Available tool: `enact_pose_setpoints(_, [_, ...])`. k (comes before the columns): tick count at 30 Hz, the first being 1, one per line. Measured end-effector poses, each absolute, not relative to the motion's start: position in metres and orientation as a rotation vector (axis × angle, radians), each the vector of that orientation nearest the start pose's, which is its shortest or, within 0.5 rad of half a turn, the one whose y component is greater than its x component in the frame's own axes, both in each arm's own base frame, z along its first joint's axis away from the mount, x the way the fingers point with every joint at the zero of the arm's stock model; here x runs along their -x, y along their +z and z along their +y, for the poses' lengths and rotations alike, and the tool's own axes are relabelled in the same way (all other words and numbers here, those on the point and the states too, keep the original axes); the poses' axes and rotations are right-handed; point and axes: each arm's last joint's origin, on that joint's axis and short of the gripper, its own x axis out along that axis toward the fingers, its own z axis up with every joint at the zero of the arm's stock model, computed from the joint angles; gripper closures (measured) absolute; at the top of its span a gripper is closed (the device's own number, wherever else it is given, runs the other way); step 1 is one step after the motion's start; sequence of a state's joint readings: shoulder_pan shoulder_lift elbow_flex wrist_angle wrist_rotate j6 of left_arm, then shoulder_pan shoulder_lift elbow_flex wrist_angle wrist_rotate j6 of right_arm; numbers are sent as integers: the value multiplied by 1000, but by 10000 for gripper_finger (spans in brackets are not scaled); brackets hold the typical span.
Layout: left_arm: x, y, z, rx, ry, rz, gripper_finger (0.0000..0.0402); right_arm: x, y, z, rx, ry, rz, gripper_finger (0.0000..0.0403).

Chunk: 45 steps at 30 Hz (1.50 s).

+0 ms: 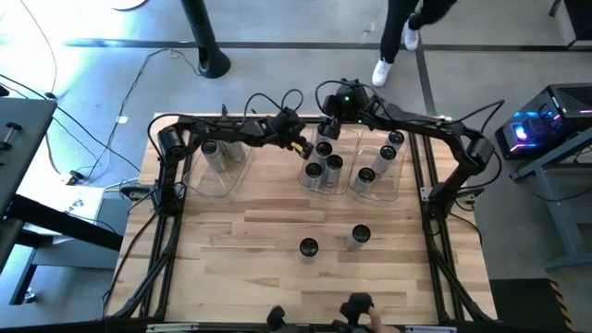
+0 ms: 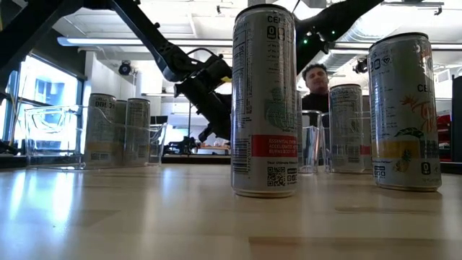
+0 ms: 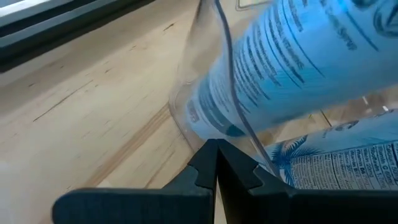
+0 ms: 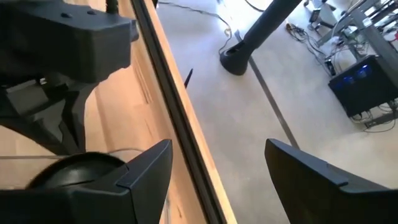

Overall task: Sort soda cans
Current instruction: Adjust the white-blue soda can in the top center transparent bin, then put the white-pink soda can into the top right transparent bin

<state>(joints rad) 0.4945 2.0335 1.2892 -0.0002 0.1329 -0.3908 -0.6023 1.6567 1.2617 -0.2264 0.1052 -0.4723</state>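
In the bins [image 1: 225,176] most soda cans [image 1: 326,165] stand sorted — two wait mid-table; my left gripper [image 1: 302,146] is closed, my right gripper [image 1: 339,116] open, empty.

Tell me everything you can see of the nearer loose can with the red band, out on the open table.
The red-band can stands upright on the wooden table, nearer the front edge than the bins, on its own, beside another loose can but apart from it. It is a slim, silvery can with a dark round top, printed text, a red band low down and a QR code. No gripper touches it.
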Motion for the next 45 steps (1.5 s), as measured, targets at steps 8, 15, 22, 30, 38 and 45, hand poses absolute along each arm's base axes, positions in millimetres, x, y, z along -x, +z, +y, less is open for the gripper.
enact_pose_setpoints(8, [-370, 165, 216, 588, 494, 605, 401, -297, 287, -208, 302, -560, 726, 151])
enact_pose_setpoints(15, [-349, 194, 232, 514, 528, 582, 401, -281, 314, -201, 333, -660, 684, 151])
enact_pose_setpoints(22, [-324, 237, 233, 452, 549, 547, 401, -259, 343, -187, 283, -764, 617, 151])
enact_pose_setpoints(30, [-316, 298, 206, 341, 489, 371, 401, -228, 372, -166, 172, -812, 526, 151])
enact_pose_setpoints(38, [-332, 322, 152, 403, 299, 293, 384, -212, 384, -151, 114, -715, 481, 151])
enact_pose_setpoints(45, [-312, 367, 69, 457, 44, 291, 327, -211, 379, -133, -75, -390, 488, 151])
